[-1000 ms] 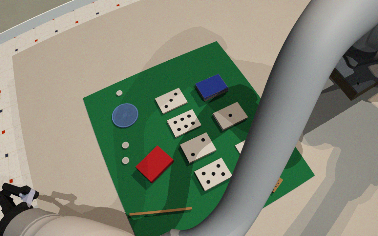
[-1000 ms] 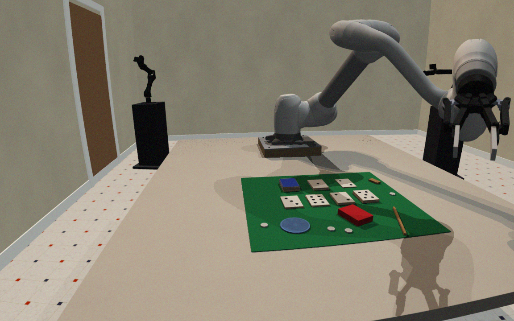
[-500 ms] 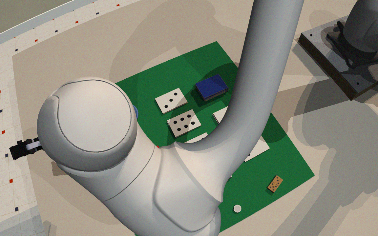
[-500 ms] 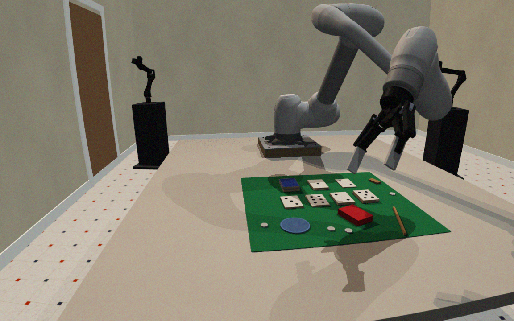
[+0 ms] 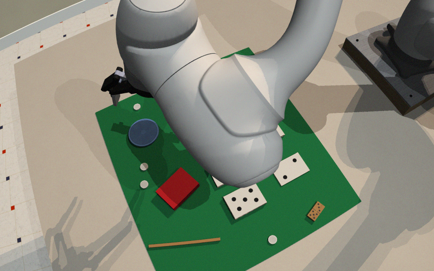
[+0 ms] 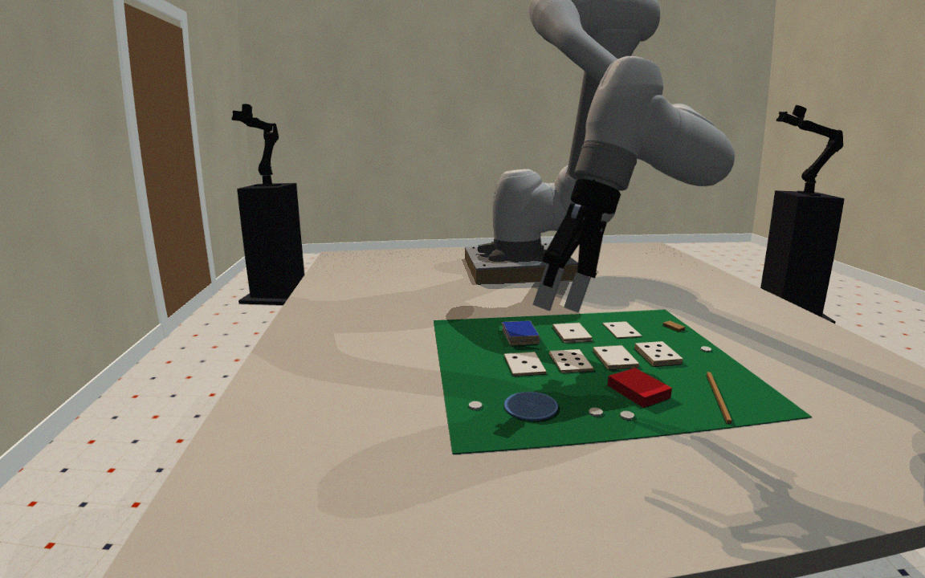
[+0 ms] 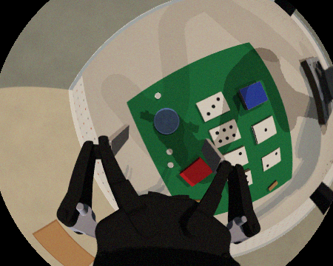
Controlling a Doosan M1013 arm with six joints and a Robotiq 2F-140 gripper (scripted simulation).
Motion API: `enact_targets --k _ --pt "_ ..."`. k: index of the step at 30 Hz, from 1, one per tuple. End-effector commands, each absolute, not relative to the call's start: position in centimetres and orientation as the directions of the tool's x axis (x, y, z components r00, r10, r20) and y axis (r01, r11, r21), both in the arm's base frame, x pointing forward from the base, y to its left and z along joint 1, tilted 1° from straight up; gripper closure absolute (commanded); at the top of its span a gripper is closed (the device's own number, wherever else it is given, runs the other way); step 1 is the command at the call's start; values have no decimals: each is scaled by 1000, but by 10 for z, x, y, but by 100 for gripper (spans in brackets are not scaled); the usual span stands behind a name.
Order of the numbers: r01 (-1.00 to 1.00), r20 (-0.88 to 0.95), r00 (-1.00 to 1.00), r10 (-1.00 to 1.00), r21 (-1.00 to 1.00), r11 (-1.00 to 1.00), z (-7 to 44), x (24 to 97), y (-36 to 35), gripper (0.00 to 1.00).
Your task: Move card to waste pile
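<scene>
The face-down stock (image 6: 520, 331) is a blue-backed stack in the mat's far row, at its left end; it also shows in the wrist view (image 7: 254, 94). The waste pile (image 6: 572, 331) lies beside it, with a one-pip card on top, and shows in the wrist view too (image 7: 264, 129). My gripper (image 6: 559, 295) is open and empty. It hangs tilted, well above the near left part of the green mat (image 6: 595, 373), by the blue disc. The wrist view shows both fingers spread wide with nothing between them. In the top view my arm hides the stock and the waste pile.
Other pip cards lie face up, among them a six-pip card (image 6: 571, 360) and a five-pip card (image 5: 244, 200). A red block (image 6: 639, 386), a blue disc (image 6: 531, 405), several small white discs, a thin wooden stick (image 6: 718, 396) and a small domino (image 5: 315, 211) also lie on the mat.
</scene>
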State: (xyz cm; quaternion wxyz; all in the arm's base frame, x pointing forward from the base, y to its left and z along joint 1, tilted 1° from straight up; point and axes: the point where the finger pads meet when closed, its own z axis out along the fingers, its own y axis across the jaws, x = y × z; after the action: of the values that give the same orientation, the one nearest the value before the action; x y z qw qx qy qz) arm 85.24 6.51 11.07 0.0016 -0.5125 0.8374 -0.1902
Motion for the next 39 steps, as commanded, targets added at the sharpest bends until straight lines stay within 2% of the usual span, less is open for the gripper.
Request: enact_targets --k 1,7,12,16,31,39 --pt "-731 82 -668 -740 -263 630 98 789 38 0" --pt "-522 23 -850 -526 -157 838 79 697 15 0" --pt "-229 11 -974 -228 -36 973 65 617 9 0" --pt "-193 13 -981 -193 -22 981 62 596 7 0" --pt "-241 14 -971 -240 -21 970 62 596 7 0" --pt "-548 21 -837 -547 -15 836 62 596 7 0"
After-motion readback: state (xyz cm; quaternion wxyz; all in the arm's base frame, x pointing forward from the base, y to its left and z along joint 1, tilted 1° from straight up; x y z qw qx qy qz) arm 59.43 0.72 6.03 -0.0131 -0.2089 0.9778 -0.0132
